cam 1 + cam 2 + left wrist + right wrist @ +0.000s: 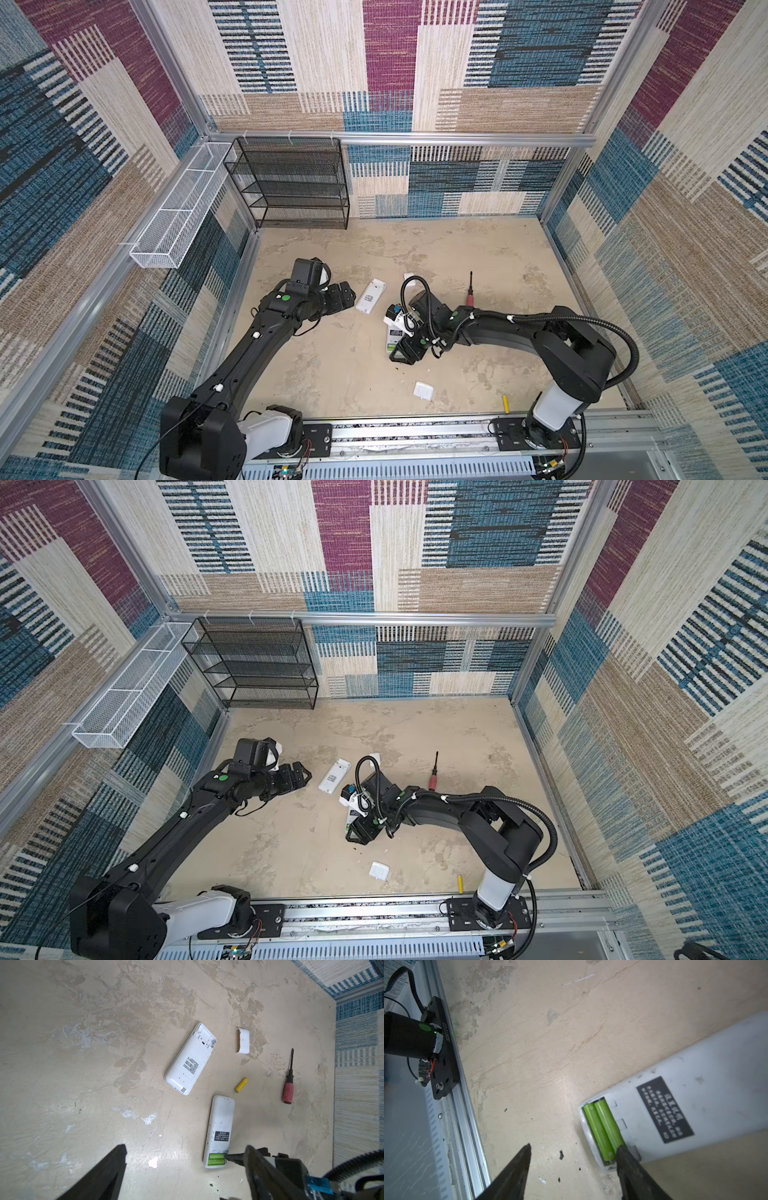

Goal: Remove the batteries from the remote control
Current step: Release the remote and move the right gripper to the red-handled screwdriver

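Observation:
A white remote control (708, 1088) lies back-up under my right gripper (575, 1147), its compartment uncovered, with two green batteries (602, 1132) side by side inside. My right gripper is open; one fingertip (623, 1152) touches the end of the inner green battery and the other hangs over bare floor. A second white remote (370, 296) lies further back with its compartment uncovered and no batteries in it. My left gripper (352, 296) is open just left of it, holding nothing. One yellow battery (241, 1085) lies just behind the first remote, another (506, 403) by the front rail.
A red-handled screwdriver (470, 293) lies right of the remotes. One white cover (423, 390) rests near the front, another (243, 1041) behind the remotes. A black mesh shelf (291, 183) and a white wire basket (183, 208) stand at the back left. Walls enclose the floor.

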Motion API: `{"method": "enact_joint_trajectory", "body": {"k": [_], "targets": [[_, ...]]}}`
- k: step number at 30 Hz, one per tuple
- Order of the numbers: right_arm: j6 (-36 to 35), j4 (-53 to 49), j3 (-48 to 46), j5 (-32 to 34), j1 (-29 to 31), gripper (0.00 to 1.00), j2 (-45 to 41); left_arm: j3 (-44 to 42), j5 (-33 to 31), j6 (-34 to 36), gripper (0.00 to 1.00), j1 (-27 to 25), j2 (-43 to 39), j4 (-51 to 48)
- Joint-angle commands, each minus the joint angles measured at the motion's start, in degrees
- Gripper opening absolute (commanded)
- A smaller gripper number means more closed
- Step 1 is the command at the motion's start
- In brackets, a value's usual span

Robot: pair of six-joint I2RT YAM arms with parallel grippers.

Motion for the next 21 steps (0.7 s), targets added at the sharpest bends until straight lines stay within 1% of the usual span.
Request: {"method": "enact_joint_trajectory", "body": {"k": [1, 6, 9, 12, 14, 16, 18, 21], "targets": [[1.0, 2.4, 1.4, -2.8, 0.2, 0.65, 1.0, 0.7, 0.7, -0.1, 0.90, 0.1, 0.5, 0.4], [1.1, 3.6, 3.2, -4.7, 0.2, 0.64, 0.8, 0.5, 0.9, 0.0, 0.89, 0.1, 0.6, 0.7], [1.5, 3.7, 4.0, -3.1, 0.2, 0.63, -1.5, 0.5, 1.2, 0.2, 0.89, 0.1, 0.6, 0.8], [2.9, 2.4, 5.0, 2.7, 0.1, 0.62, -4.2, 0.3, 1.9, 0.3, 0.92, 0.1, 0.4, 1.3], [4.9, 1.2, 5.6, 7.7, -0.4, 0.62, -5.8, 0.3, 2.9, 0.6, 1.00, 0.1, 0.4, 1.8], [7.8, 0.1, 5.7, 12.1, -2.1, 0.62, -7.5, 0.7, 3.4, 0.7, 1.00, 0.1, 0.7, 1.3], [13.0, -1.1, 4.6, 16.3, -6.0, 0.62, -9.6, 0.9, 3.6, 1.0, 1.00, 0.1, 0.8, 1.1], [18.0, -1.7, 1.7, 20.5, -12.5, 0.59, -13.2, 0.6, 3.8, 1.4, 1.00, 0.1, 0.4, 1.4]]}}
